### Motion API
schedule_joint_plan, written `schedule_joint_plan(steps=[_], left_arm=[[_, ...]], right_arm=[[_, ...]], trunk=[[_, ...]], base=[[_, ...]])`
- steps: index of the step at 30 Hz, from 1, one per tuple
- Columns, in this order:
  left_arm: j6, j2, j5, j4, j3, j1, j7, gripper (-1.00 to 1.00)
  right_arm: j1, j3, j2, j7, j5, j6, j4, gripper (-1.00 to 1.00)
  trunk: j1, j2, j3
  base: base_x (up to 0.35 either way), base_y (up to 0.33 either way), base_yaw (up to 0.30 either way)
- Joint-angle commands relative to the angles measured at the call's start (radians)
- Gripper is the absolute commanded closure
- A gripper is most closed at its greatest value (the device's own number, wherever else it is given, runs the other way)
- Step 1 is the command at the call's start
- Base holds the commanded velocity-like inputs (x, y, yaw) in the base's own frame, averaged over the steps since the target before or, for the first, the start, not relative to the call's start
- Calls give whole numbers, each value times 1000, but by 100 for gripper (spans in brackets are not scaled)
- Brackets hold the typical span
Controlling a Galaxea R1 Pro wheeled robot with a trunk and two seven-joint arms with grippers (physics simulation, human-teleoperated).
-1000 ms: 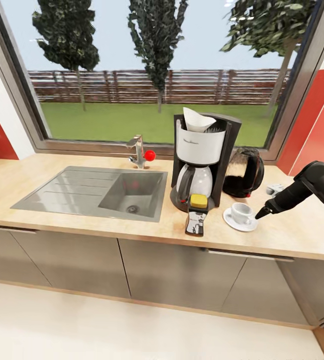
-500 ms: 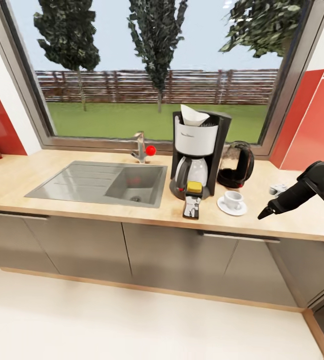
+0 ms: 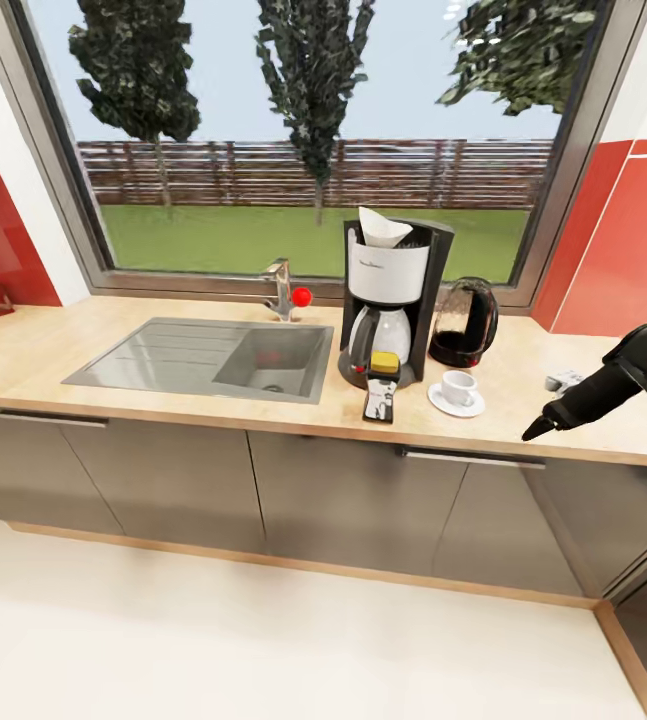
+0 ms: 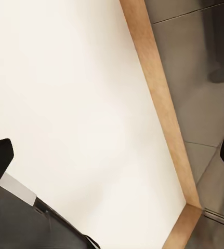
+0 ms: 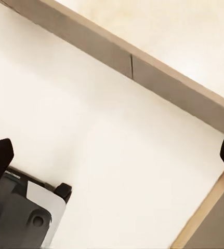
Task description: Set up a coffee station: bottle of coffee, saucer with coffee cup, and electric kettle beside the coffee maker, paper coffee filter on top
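From the head view the coffee maker point(image 3: 391, 300) stood filter-topped on the kitchen countertop point(image 3: 53, 350), jar, cup-on-saucer and kettle grouped beside it, right gripper point(image 3: 536, 431) seemingly closed, while both wrist views showed fingertips spread wide, empty, over floor

Bright, even daylight comes through the window point(image 3: 313, 150) across the top of the head view, leaving soft, faint shadows on the surface point(image 3: 523, 370). The render is sharp at centre, with straight lines bowing toward the edges. The glossy cabinet fronts point(image 3: 343, 500) carry dull reflections. Both wrist views are bright and slightly soft.
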Motion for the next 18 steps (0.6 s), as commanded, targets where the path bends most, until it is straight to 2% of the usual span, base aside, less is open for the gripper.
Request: schedule_joint_plan(steps=[1, 3, 4, 8, 10, 12, 13, 14, 15, 16, 18], left_arm=[[-2, 0, 7, -1, -7, 0, -2, -100], [-2, 0, 7, 0, -7, 0, -2, -100], [-2, 0, 7, 0, -7, 0, -2, -100], [-2, 0, 7, 0, -7, 0, -2, -100], [-2, 0, 7, -1, -8, 0, -2, -100], [-2, 0, 7, 0, -7, 0, -2, -100], [-2, 0, 7, 0, -7, 0, -2, -100], [-2, 0, 7, 0, -7, 0, -2, -100], [-2, 0, 7, 0, -7, 0, -2, -100], [-2, 0, 7, 0, -8, 0, -2, -100], [-2, 0, 7, 0, -8, 0, -2, -100]], right_arm=[[0, 3, -4, 16, 8, -10, 1, -100], [9, 2, -18, 64, 10, -85, 31, -100], [40, 3, -45, 154, 10, -218, 109, -100], [114, 3, -57, 178, 8, -408, 203, -100], [155, 3, -61, 182, 7, -528, 291, -100], [183, 3, -62, 182, 7, -731, 491, -100], [216, 2, -65, 179, 8, -837, 576, -100], [236, 2, -68, 178, 8, -853, 587, -100], [366, -1, -75, 142, -27, -894, 619, -100], [429, -2, -76, 87, -74, -901, 624, -100], [496, -2, -77, 16, -140, -906, 628, -100]], trunk=[[0, -1, -1], [0, -1, -1], [0, -1, -1], [0, -1, -1], [0, -1, -1], [0, -1, -1], [0, -1, -1], [0, -1, -1], [0, -1, -1], [0, -1, -1], [0, -1, -1]], base=[[-10, 0, 0], [-5, 0, 0], [0, 0, 0], [0, 0, 0], [0, 0, 0], [0, 0, 0], [0, 0, 0], [0, 0, 0], [0, 0, 0], [0, 0, 0], [0, 0, 0]])
